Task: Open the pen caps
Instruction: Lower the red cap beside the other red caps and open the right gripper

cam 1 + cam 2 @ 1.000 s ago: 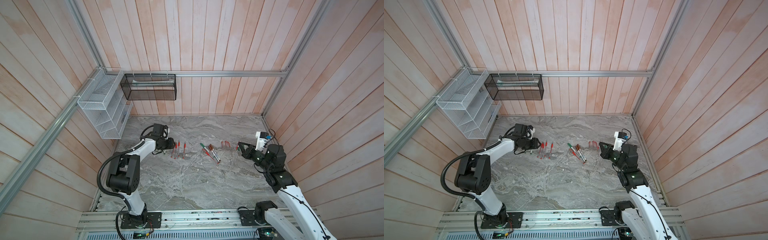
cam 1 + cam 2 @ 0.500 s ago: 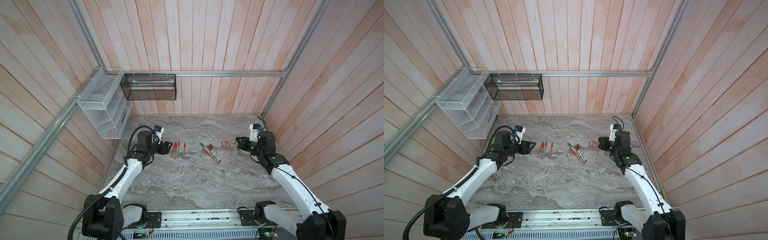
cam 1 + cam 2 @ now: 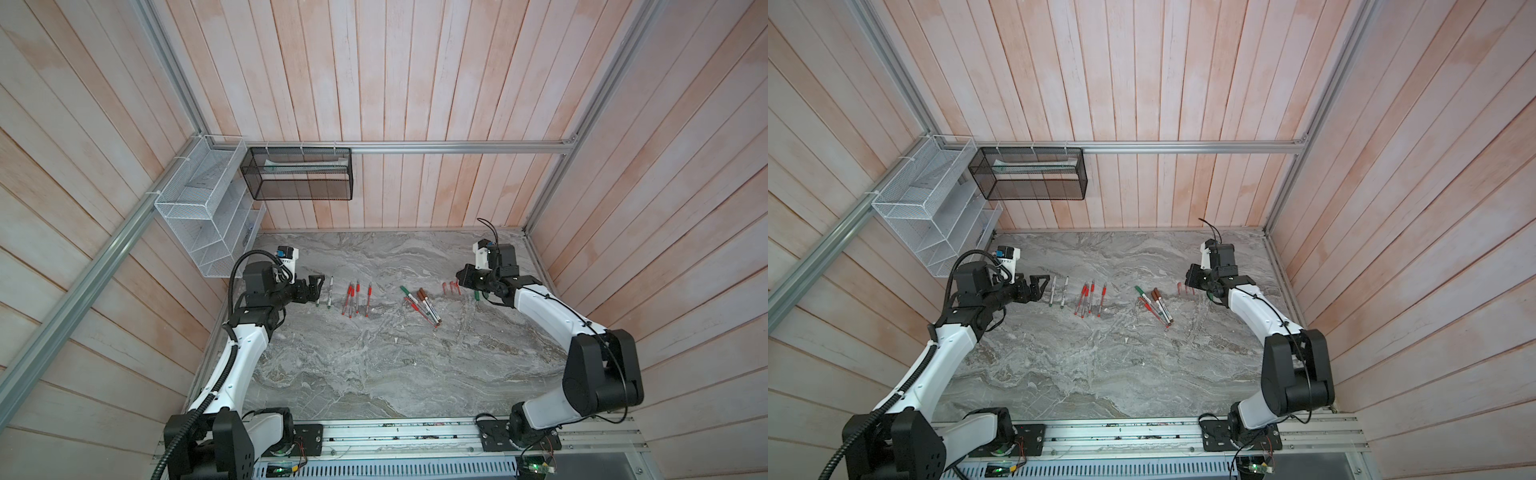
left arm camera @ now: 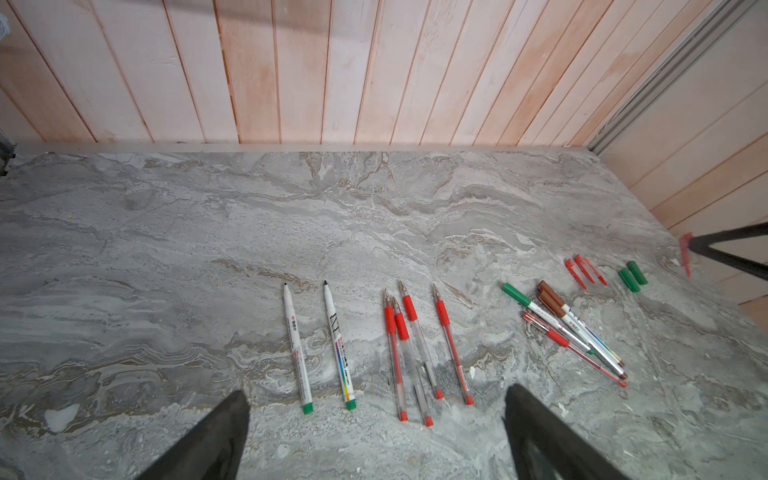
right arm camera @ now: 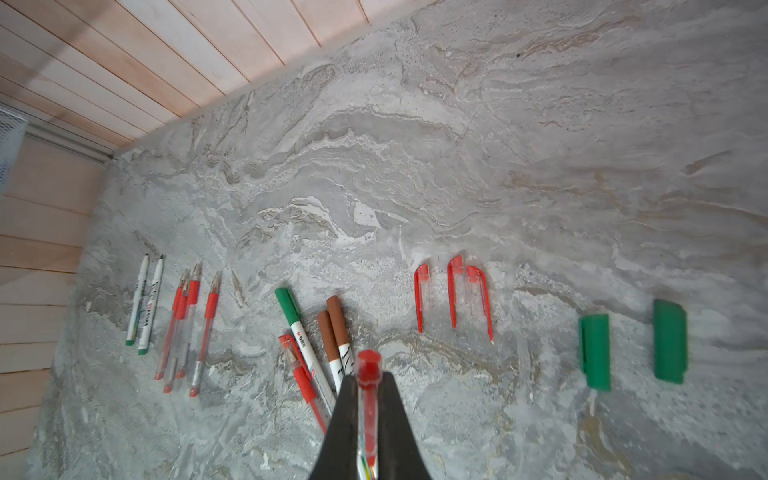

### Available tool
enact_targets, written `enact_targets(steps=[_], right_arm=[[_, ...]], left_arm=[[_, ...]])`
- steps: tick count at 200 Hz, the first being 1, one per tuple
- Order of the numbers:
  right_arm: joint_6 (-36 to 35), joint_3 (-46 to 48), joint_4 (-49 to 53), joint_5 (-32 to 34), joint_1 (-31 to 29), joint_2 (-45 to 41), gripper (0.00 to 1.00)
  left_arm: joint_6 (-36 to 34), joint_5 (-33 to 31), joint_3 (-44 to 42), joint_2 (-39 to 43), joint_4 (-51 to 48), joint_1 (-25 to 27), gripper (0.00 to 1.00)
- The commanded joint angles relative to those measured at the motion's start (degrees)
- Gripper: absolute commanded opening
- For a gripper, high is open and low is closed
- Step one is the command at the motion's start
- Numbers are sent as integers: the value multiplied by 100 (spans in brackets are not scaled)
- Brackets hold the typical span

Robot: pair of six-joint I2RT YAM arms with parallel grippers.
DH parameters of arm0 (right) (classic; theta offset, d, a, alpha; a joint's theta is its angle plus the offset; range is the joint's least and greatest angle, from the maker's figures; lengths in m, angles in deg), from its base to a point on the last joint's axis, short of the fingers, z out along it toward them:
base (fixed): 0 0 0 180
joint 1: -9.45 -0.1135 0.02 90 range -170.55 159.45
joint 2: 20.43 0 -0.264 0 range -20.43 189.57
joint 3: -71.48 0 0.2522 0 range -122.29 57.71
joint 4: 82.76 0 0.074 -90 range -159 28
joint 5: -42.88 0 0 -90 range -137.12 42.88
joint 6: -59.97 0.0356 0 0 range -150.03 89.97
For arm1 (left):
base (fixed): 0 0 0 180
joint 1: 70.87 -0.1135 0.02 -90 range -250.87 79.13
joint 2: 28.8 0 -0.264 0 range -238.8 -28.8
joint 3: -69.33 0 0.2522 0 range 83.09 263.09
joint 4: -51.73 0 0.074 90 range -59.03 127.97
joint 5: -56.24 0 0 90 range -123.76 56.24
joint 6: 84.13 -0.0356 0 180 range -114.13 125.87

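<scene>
Red pen cap rides pinched in your right claw, shut tight on it. Just beyond, three red caps and two green caps rest on the table. Four capped pens, likely your next targets, lie toward mid-table, nearer this arm, long axes slanting, caps pointing at the back wall. Your left claw gapes empty beside the uncapped pens.

Both top views look steeply down from high up, with the marble table in the lower frame. My left wrist camera looks out toward the back wall; my right sits closer, angled down. All share the pens and loose caps.
</scene>
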Motion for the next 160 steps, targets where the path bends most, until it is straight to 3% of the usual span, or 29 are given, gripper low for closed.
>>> enact_targets(steps=[1, 74, 160], right_arm=[[-319, -412, 171, -46, -131, 575, 0], [-651, -1770, 706, -115, -216, 2354, 0], [-885, -2212, 1232, 1, -398, 3089, 0]], left_arm=[[-71, 184, -124, 121, 150, -47, 99], [-76, 285, -82, 114, 34, -121, 100], [-1, 392, -128, 98, 100, -204, 100]])
